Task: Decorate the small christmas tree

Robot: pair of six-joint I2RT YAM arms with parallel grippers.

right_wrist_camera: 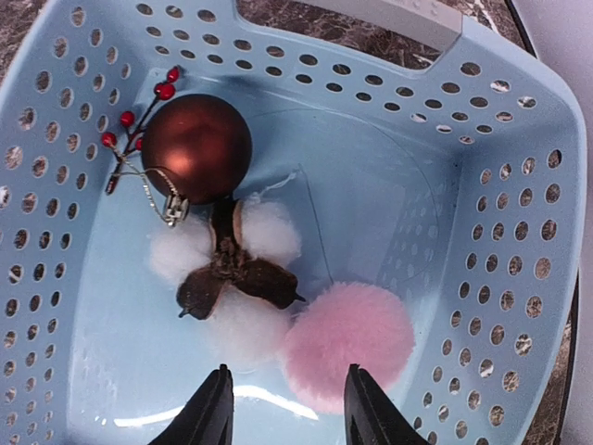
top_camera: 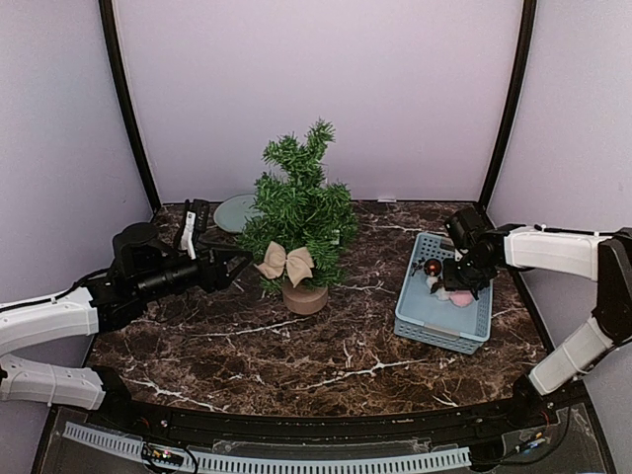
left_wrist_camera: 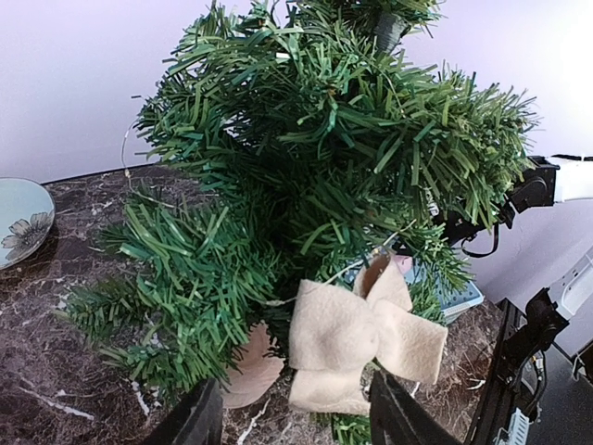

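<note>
The small christmas tree (top_camera: 301, 212) stands mid-table on its tan stump base (top_camera: 304, 296). A beige felt bow (top_camera: 285, 263) hangs on its lower front branches. My left gripper (top_camera: 237, 265) is beside the tree's left side, open. In the left wrist view the bow (left_wrist_camera: 361, 338) sits just beyond my spread left gripper (left_wrist_camera: 292, 422), untouched. My right gripper (top_camera: 464, 281) hovers open inside the light blue basket (top_camera: 415, 326). In the right wrist view it (right_wrist_camera: 289, 413) is just short of a pink pompom (right_wrist_camera: 347, 343), next to a white cotton boll (right_wrist_camera: 232, 269), a brown-red ball (right_wrist_camera: 196, 148) and a red berry sprig (right_wrist_camera: 139, 116).
A pale patterned plate (top_camera: 235, 211) lies behind the tree at the back left, also in the left wrist view as the plate (left_wrist_camera: 18, 222). Black frame posts (top_camera: 128, 109) rise at both back corners. The basket's perforated walls (right_wrist_camera: 500, 232) surround the right fingers.
</note>
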